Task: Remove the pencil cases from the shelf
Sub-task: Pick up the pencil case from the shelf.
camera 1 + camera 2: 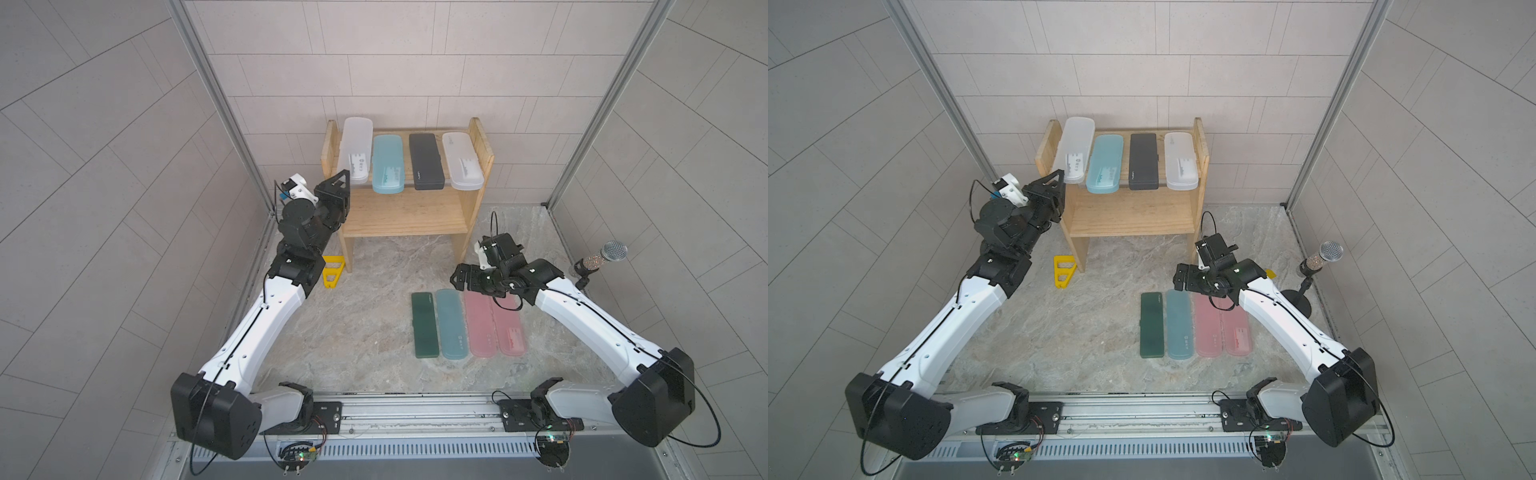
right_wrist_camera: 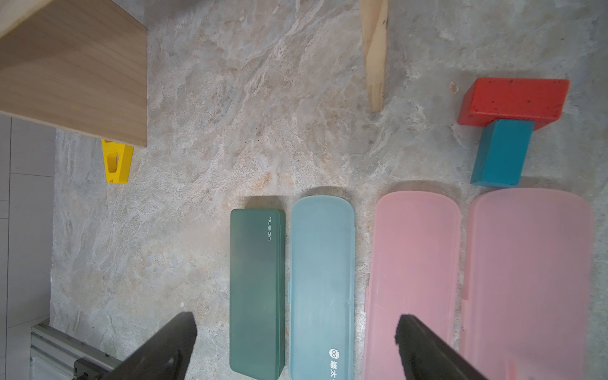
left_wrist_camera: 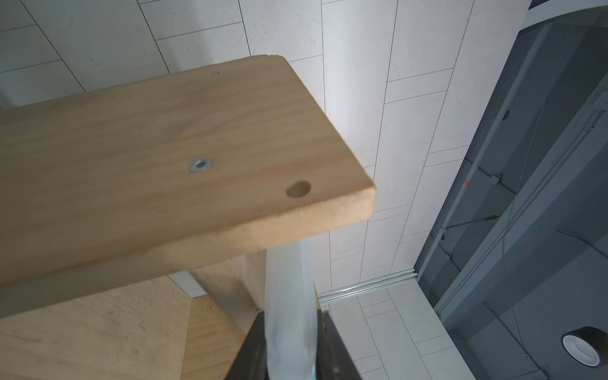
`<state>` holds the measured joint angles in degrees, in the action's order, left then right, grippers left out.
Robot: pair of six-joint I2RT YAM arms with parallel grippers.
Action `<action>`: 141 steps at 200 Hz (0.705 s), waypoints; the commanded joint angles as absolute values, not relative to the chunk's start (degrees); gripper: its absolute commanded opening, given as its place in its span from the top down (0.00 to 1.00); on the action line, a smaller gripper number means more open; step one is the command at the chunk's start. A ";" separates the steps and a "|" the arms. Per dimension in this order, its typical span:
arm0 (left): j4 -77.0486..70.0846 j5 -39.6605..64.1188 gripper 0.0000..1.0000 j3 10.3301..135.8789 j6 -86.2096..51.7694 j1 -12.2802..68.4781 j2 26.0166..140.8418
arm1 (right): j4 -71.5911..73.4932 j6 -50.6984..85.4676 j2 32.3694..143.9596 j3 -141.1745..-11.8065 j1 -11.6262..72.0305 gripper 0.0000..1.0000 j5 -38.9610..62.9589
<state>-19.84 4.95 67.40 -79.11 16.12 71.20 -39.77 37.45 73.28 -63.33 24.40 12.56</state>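
In both top views, four pencil cases still sat on the upper tier of the shelf. There was a frosted white case, its near end right at the left gripper. Each farther from those fingertips came a teal case, a black case and a second frosted case. The lower tier was bare. Four more lay flat on the table, just beneath and ahead of the right gripper: a dark green case, a second teal case and two pink cases.

From the left wrist we saw the left fingers pinched tight on the frosted white case, which ran away from the tips past the shelf's side panel.

From the right wrist, the right fingers stood wide apart and empty, with the dark green case and second teal case on the table between them.

Halfway, we reckoned: four off, a fifth gripped but not lifted clear, three untouched
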 commanded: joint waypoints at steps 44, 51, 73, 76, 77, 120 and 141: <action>-26.25 2.39 1.00 57.20 -72.13 15.29 63.81 | -42.36 34.42 71.69 -67.43 24.61 0.00 11.57; -29.16 2.11 1.00 55.45 -70.23 15.34 62.85 | -42.41 34.05 70.94 -68.66 25.04 0.00 11.14; -42.38 3.94 1.00 49.21 -60.87 15.25 59.90 | -42.19 33.01 68.56 -74.04 27.04 0.00 9.07; -43.94 4.27 1.00 48.35 -59.52 15.25 59.38 | -42.03 32.97 68.27 -74.96 27.32 0.00 8.98; -44.38 4.38 1.00 48.08 -59.12 15.27 59.22 | -41.98 32.96 68.19 -75.28 27.46 0.00 8.97; -46.36 11.89 1.00 39.94 -39.14 15.33 50.72 | -31.75 39.59 65.59 -83.32 33.86 0.00 13.89; -41.18 11.84 1.00 37.13 -30.59 15.44 44.09 | -27.69 40.93 67.53 -88.27 40.46 0.00 11.18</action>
